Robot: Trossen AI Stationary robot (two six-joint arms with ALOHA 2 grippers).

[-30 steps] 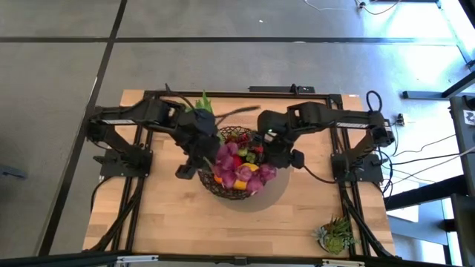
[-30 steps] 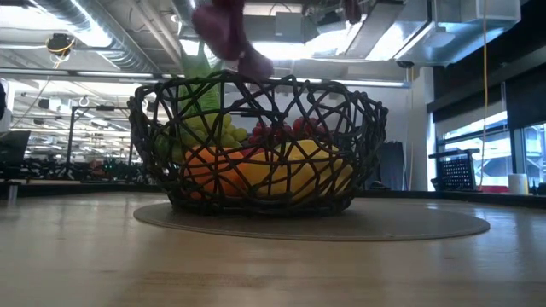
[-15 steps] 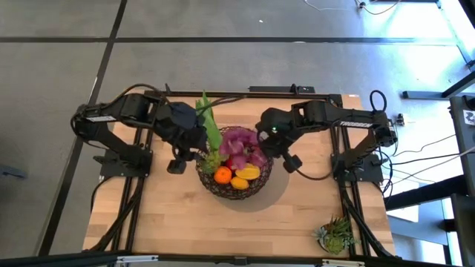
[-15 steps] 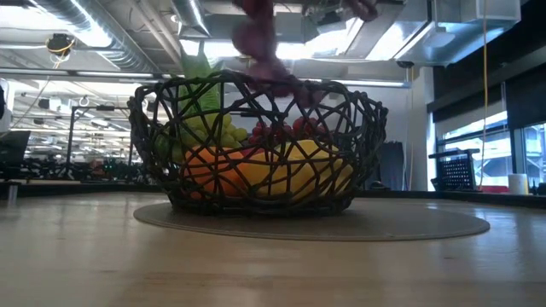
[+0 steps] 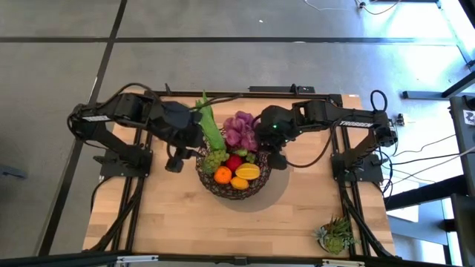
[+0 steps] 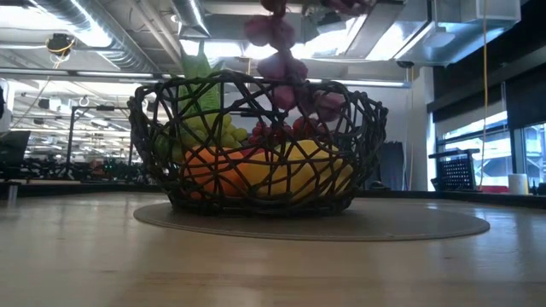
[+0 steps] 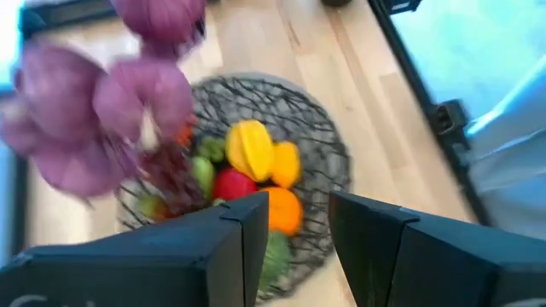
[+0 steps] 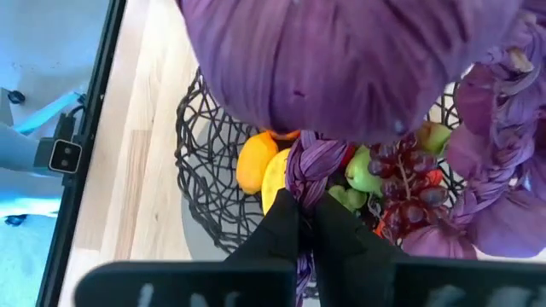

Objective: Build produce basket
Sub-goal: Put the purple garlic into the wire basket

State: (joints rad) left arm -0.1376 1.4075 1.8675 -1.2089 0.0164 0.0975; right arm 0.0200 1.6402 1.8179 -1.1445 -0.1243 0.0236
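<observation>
Basket: round dark wire-mesh basket [image 5: 234,176] on a grey round mat [image 6: 409,223], mid-table, holding toy produce.
Purple bunch: soft purple bulbs [image 5: 239,130] dangling over the far rim; likely light, floppy (best held by the stem).
Right gripper [image 8: 309,223]: pinched shut on its braided stem.
Left gripper [image 7: 286,230]: part-open, empty, left of basket.
Surface: pale wooden table [image 5: 163,215]; open workshop behind.

You had a pale wooden table [image 5: 171,222] with a smooth matt grain, a dark wire-mesh basket [image 6: 256,145] on a flat grey matt mat [image 6: 409,223], and a purple bunch [image 5: 239,130] that looked like soft, dull cloth.
</observation>
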